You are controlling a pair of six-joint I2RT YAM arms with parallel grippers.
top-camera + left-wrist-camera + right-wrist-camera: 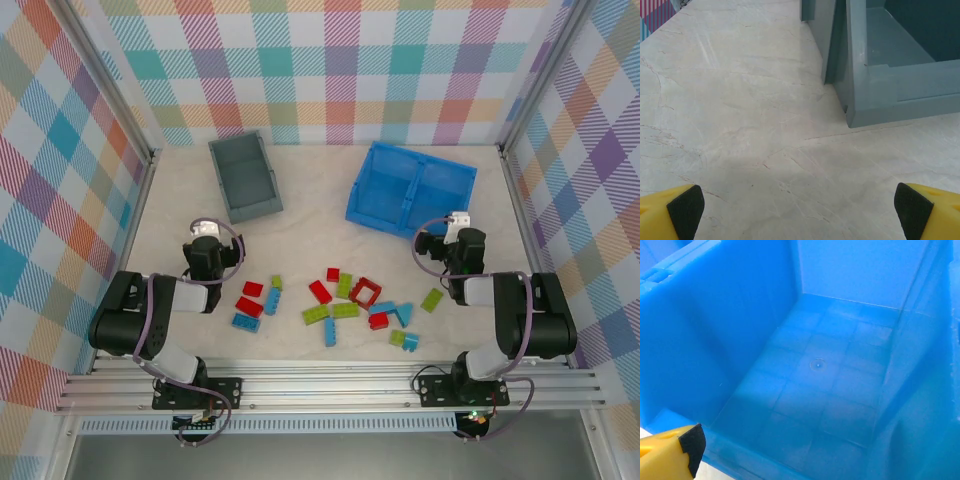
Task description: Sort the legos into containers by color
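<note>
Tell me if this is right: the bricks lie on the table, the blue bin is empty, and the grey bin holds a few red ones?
Not quite: the grey bin is empty, as the top view shows. The bricks do lie on the table, and the blue bin is empty.

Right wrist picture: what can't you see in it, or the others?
Right wrist: the right gripper, second finger off-frame or behind the blue bin.
Left wrist: the grey bin, far end cut by top edge.
Top: the legos, studs too small.
</note>
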